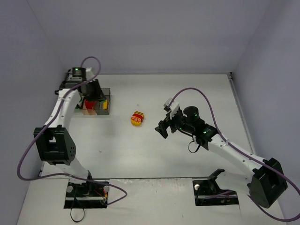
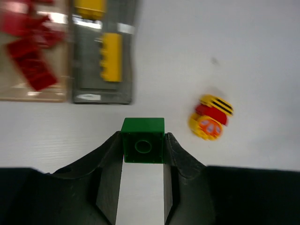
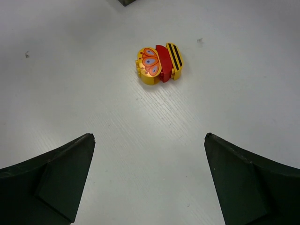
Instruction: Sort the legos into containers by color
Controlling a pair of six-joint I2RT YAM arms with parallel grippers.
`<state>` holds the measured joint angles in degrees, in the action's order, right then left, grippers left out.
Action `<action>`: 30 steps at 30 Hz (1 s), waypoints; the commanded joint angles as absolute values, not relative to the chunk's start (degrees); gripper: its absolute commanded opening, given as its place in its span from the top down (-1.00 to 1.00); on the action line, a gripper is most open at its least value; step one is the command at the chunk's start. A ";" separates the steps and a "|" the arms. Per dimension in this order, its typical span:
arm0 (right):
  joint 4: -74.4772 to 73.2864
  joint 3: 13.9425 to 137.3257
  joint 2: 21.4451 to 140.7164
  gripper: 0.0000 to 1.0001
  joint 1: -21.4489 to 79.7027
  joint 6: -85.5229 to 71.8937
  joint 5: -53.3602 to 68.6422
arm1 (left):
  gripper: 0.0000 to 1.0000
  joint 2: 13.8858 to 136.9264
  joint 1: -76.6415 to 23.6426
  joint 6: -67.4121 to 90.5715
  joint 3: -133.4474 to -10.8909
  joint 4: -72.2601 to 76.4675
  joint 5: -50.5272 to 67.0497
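My left gripper (image 2: 143, 138) is shut on a green lego brick (image 2: 143, 140) and holds it above the table, just short of the containers. It hangs over the container row (image 1: 109, 101) in the top view (image 1: 92, 93). The tan-amber box (image 2: 33, 96) holds red bricks (image 2: 29, 65). The smoky grey box (image 2: 84, 70) holds yellow bricks (image 2: 111, 56). The clear box is hidden. A yellow and red clump with a striped piece (image 1: 137, 119) lies mid-table; it also shows in the left wrist view (image 2: 211, 119) and the right wrist view (image 3: 159, 63). My right gripper (image 3: 150, 140) is open and empty, short of the clump.
The right gripper (image 1: 163, 123) hovers right of the clump in the top view. Grey walls close in the table at the back and sides. A corner of the dark box (image 3: 125, 2) shows at the top of the right wrist view.
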<state>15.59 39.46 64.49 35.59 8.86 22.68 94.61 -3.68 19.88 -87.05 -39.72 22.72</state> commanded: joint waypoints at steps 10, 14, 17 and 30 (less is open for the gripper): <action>17.05 42.28 65.30 -1.00 32.70 -0.53 20.48 | 0.90 106.33 15.38 17.49 -103.08 -38.76 3.52; 17.05 41.40 65.39 -1.00 31.55 0.88 20.48 | 0.80 114.41 15.73 16.26 -110.37 -39.72 2.55; 16.88 41.31 65.65 -1.00 30.94 0.79 21.00 | 0.73 118.20 15.91 16.08 -113.89 -40.78 2.02; 16.00 44.47 69.96 -0.95 30.85 0.00 21.71 | -0.26 115.67 15.82 17.49 -111.46 -40.34 2.46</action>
